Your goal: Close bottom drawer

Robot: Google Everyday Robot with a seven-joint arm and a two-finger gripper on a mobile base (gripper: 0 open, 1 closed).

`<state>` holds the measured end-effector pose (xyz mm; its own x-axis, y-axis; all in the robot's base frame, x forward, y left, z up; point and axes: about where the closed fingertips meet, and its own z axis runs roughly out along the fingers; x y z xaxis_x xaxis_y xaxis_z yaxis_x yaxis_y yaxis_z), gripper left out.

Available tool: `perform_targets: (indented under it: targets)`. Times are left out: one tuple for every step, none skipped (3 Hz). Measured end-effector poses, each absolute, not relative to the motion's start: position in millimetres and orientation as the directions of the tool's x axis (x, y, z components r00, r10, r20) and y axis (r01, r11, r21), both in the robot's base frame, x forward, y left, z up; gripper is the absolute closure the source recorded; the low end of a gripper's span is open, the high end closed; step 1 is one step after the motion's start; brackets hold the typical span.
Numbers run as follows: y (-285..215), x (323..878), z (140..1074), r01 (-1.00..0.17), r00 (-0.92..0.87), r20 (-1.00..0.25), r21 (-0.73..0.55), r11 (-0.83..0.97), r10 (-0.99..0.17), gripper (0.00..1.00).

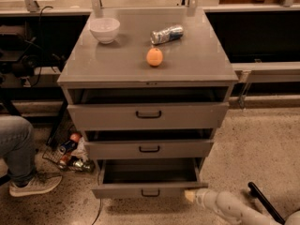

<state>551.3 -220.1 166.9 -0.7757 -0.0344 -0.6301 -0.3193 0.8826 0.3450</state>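
camera view looks down at a grey three-drawer cabinet. the bottom drawer [117, 191] is pulled partly out, further than the two above it, its shallow tray open to view and its small black loop handle centred on the low front. the gripper [190, 196] sits low at the right, its pale tip against the right end of that drawer's front; whether it is open or closed cannot be told. the middle drawer [187, 149] and top drawer [103, 116] each stand slightly ajar. on the cabinet's surface [201, 60] rest a white bowl [104, 29], a silver can [167, 34] lying on its side, and an orange [154, 57]. a person's shoe [35, 184] shows at the left.
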Motion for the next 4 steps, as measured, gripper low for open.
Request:
perform_targets:
  targets:
    - [-219.8, 563.6, 172.3, -0.327, -0.750, -0.661, 0.339, 0.882, -0.024, 1.00]
    - [-214.5, 630.1, 198.3, -0.366, -0.639, -0.769, 0.322, 0.873, 0.015, 1.00]
    - [-215.0, 627.4, 198.3, -0.366, -0.639, -0.769, 0.322, 0.873, 0.015, 1.00]
    - [-214.4, 633.2, 206.4, -0.365, -0.606, -0.795, 0.306, 0.879, 0.025, 1.00]
